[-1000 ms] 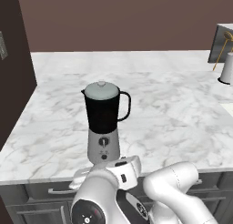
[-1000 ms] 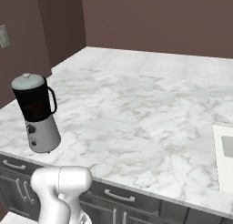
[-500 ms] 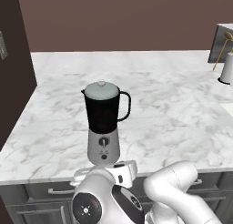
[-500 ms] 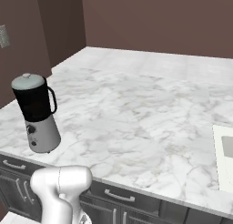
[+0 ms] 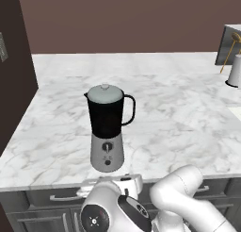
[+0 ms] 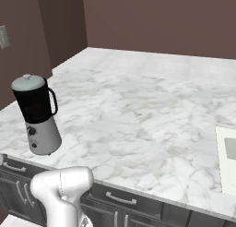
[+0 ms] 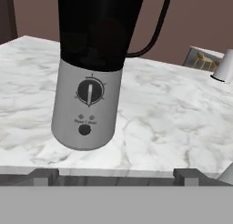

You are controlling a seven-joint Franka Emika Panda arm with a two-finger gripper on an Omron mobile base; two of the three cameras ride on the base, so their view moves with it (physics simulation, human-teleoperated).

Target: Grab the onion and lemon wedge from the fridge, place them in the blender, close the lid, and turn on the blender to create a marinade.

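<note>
Hand view: blender (image 7: pixel 86 82) jar top cut off | hand (image 7: pixel 116 175) wide apart

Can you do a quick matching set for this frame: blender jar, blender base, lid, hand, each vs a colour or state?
Things:
1. blender jar
2. blender base
3. lid
4. hand

Colour or state:
A. pale grey disc, sitting on the jar's rim
B. open, low at the counter edge, facing the knob
C. nearly black, with a side handle
D. silver-grey, tapered, with a black knob on its front

Pairs: 1-C, 2-D, 3-A, 4-B
</note>
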